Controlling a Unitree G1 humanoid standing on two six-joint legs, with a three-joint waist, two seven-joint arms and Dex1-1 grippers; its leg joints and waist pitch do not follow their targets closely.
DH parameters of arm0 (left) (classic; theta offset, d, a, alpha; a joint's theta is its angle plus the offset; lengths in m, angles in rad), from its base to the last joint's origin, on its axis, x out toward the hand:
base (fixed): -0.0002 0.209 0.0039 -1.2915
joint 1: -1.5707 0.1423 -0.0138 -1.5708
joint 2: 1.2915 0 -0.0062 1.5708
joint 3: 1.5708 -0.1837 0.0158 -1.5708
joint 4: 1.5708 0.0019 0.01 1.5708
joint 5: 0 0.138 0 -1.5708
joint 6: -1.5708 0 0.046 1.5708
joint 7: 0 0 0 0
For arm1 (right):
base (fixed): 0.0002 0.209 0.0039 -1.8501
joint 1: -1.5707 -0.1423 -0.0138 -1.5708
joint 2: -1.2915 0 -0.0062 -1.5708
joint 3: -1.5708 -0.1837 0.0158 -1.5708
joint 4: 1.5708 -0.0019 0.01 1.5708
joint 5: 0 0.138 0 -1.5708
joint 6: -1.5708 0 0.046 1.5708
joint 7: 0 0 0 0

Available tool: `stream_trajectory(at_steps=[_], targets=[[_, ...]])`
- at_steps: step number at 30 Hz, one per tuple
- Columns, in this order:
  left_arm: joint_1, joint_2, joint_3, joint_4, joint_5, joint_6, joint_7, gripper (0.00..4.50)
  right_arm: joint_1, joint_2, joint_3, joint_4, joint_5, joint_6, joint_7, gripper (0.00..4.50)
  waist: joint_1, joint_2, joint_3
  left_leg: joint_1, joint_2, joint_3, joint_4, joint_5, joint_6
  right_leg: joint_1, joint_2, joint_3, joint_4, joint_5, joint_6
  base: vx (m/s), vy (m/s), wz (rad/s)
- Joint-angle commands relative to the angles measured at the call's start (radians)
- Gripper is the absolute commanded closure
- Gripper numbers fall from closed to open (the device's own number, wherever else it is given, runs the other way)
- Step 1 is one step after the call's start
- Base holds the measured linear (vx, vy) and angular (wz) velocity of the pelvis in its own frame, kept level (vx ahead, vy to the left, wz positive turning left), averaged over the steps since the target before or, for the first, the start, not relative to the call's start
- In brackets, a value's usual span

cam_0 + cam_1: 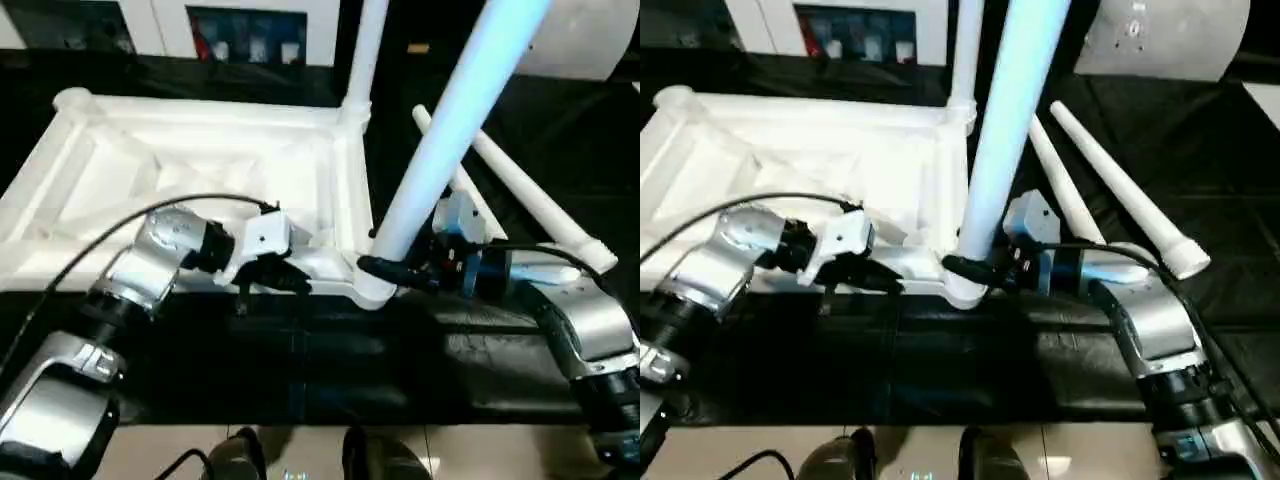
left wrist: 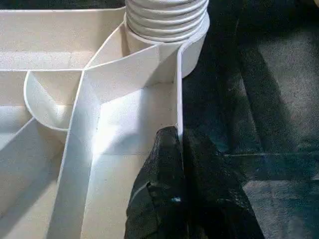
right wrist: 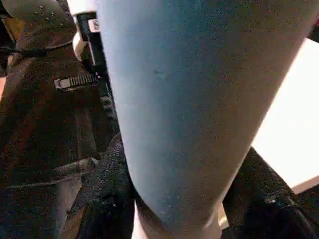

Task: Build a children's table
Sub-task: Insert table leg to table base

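Right gripper [image 1: 970,268] clasps leaning leg [image 1: 1005,120] at socket, 5 o'clock corner of upturned tabletop [image 1: 200,160] | left gripper [image 1: 265,275] pinches its rim | risk: tilted leg jams or pops out

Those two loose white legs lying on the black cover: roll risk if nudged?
Probably yes. The loose legs are round tapered tubes lying flat on the black cover, so a sideways push would likely roll them in an arc. They look like smooth hollow plastic: probably light, stiff and a bit slippery.
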Motion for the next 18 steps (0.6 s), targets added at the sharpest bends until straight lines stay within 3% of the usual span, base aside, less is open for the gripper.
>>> stream_trajectory(at_steps=[1,4,7,8,10,11,12,14,16,17,18], targets=[[-0.051,0.020,0.024,0.029,0.041,-0.014,0.063,4.50,0.093,0.025,0.214,0.116,-0.092,0.113,0.040,2.63,0.000,0.010,-0.011,0.019,0.067,-0.058,-0.083,-0.495,-0.009,-0.004,-0.108,0.055,-0.101,-0.721,-0.104,0.000,0.000,0.00],[-0.025,0.051,0.046,0.017,0.041,0.003,0.081,4.50,0.083,0.052,0.205,0.124,-0.108,0.103,-0.011,2.63,-0.003,0.005,-0.014,0.013,0.067,-0.064,-0.086,-0.486,-0.012,0.000,-0.113,0.053,-0.105,-0.763,-0.086,0.000,0.000,0.00],[0.050,0.103,0.092,-0.066,0.026,0.065,0.107,4.50,0.075,0.086,0.185,0.140,-0.127,0.104,-0.089,2.63,-0.014,0.005,-0.008,-0.004,0.065,-0.076,-0.093,-0.500,-0.024,0.003,-0.119,0.047,-0.104,-0.824,-0.070,-0.017,0.002,-0.14],[0.073,0.116,0.105,-0.096,0.020,0.085,0.114,4.50,0.073,0.094,0.179,0.145,-0.131,0.104,-0.107,2.63,-0.021,0.008,-0.005,0.002,0.060,-0.081,-0.089,-0.527,-0.026,-0.005,-0.117,0.044,-0.114,-0.869,-0.052,-0.020,0.003,-0.18],[0.093,0.126,0.117,-0.119,0.016,0.102,0.121,4.50,0.071,0.103,0.172,0.149,-0.136,0.106,-0.125,2.63,-0.027,0.014,-0.004,-0.002,0.061,-0.090,-0.091,-0.519,-0.024,0.004,-0.121,0.042,-0.110,-0.826,-0.064,0.000,0.000,0.00],[0.194,0.152,0.172,-0.267,-0.002,0.202,0.174,4.50,0.063,0.142,0.140,0.170,-0.156,0.102,-0.205,2.63,-0.028,0.012,-0.007,-0.004,0.067,-0.095,-0.095,-0.503,-0.031,0.010,-0.125,0.040,-0.101,-0.770,-0.083,0.000,0.000,0.00],[0.230,0.158,0.191,-0.321,-0.007,0.238,0.195,4.50,0.059,0.157,0.127,0.178,-0.162,0.099,-0.231,2.63,-0.039,0.015,0.003,-0.021,0.068,-0.102,-0.108,-0.507,-0.037,0.018,-0.120,0.034,-0.092,-0.731,-0.103,-0.015,0.018,-0.23],[0.295,0.150,0.223,-0.431,-0.015,0.320,0.238,4.50,0.052,0.184,0.106,0.193,-0.169,0.094,-0.282,2.63,-0.046,0.011,0.001,-0.012,0.062,-0.105,-0.102,-0.526,-0.035,0.017,-0.120,0.033,-0.097,-0.742,-0.097,-0.011,0.018,-0.23],[0.375,0.125,0.252,-0.573,-0.017,0.425,0.293,4.50,0.039,0.216,0.084,0.210,-0.182,0.087,-0.343,2.63,-0.051,0.016,0.004,-0.017,0.063,-0.108,-0.103,-0.491,-0.032,0.023,-0.123,0.035,-0.093,-0.711,-0.117,-0.002,0.019,-0.23],[0.416,0.107,0.264,-0.652,-0.016,0.483,0.324,4.50,0.031,0.232,0.076,0.221,-0.186,0.084,-0.376,2.63,-0.055,0.013,0.003,-0.010,0.063,-0.105,-0.101,-0.486,-0.029,0.019,-0.119,0.038,-0.092,-0.689,-0.123,-0.001,0.023,-0.20],[0.416,0.107,0.264,-0.652,-0.016,0.483,0.324,4.50,0.031,0.232,0.076,0.221,-0.186,0.084,-0.376,2.63,-0.061,0.013,0.005,-0.004,0.064,-0.102,-0.100,-0.485,-0.027,0.017,-0.116,0.039,-0.090,-0.654,-0.138,0.000,0.000,0.00]])
